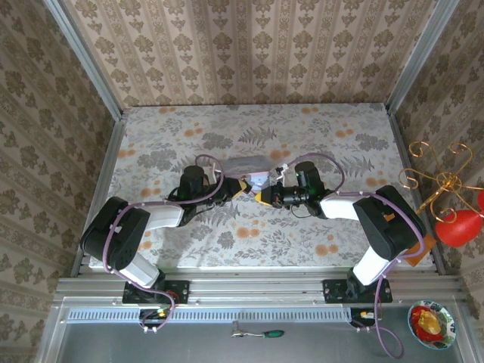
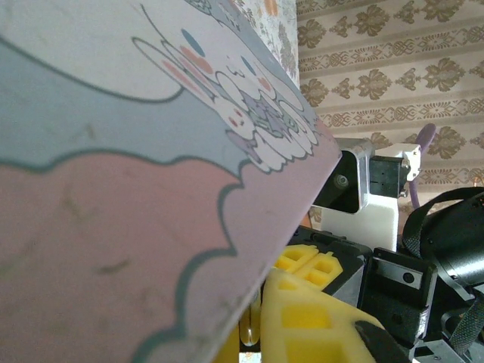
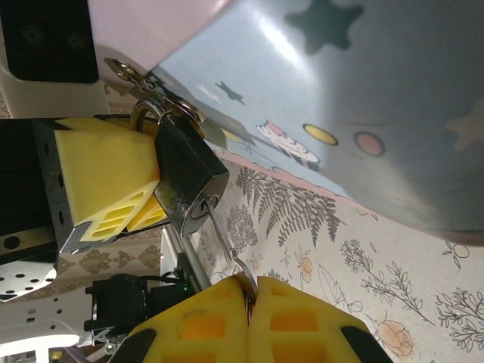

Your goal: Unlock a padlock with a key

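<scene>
The small dark padlock [image 3: 185,178] hangs by its silvery shackle [image 3: 148,112] from the clasp of a pale-blue cartoon tin [image 3: 363,98]. A thin metal key [image 3: 225,240] has its tip in the keyhole. My right gripper [image 3: 249,299] is shut on the key's head. The left gripper's yellow fingers [image 3: 106,170] clamp the padlock's body from the side. In the left wrist view the tin [image 2: 113,166] covers most of the frame, and the left gripper [image 2: 255,325] sits under its edge. From above, the left gripper [image 1: 243,189] and right gripper [image 1: 262,195] meet just in front of the tin [image 1: 253,163].
The floral table [image 1: 189,128] is walled in by patterned panels on three sides. Outside the cell at the right stand a gold wire ornament with a red piece [image 1: 454,219] and a small bowl [image 1: 431,324]. A green-handled tool [image 1: 261,333] lies on the grey surface before the front rail.
</scene>
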Tool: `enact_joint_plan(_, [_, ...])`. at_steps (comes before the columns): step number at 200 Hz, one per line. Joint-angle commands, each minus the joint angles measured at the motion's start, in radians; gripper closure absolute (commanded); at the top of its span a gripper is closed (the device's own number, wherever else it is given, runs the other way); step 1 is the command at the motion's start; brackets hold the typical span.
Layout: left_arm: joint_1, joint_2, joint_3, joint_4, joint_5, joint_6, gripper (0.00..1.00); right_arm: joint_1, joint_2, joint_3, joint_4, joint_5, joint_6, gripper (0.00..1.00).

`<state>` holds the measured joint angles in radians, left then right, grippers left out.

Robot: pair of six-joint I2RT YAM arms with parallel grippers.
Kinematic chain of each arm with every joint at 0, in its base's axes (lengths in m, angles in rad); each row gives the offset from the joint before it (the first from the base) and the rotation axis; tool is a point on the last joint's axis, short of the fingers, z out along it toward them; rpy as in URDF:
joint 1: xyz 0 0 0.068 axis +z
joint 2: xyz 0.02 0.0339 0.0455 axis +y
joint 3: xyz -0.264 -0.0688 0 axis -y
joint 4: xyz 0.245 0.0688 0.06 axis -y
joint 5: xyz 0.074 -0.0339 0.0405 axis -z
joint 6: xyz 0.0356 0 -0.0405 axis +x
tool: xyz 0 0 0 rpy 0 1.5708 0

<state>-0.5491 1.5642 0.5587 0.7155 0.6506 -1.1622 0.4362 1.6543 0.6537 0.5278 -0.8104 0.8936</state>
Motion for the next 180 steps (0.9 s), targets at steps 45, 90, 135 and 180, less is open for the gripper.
enact_joint_plan(45, [-0.045,0.027,0.017,0.01,0.083,0.061,0.89,0.027,-0.033,0.038,0.032,0.013,-0.01,1.0])
enact_joint_plan(90, [-0.041,0.04,0.01,0.009,0.053,0.061,0.82,0.061,-0.042,0.02,0.038,0.038,-0.014,1.0])
enact_joint_plan(135, [-0.037,0.046,0.008,0.01,0.036,0.062,0.77,0.076,-0.037,0.009,0.042,0.049,-0.012,1.0])
enact_joint_plan(180, [-0.034,0.054,0.01,0.015,0.023,0.061,0.76,0.078,-0.042,0.006,0.035,0.057,-0.016,1.0])
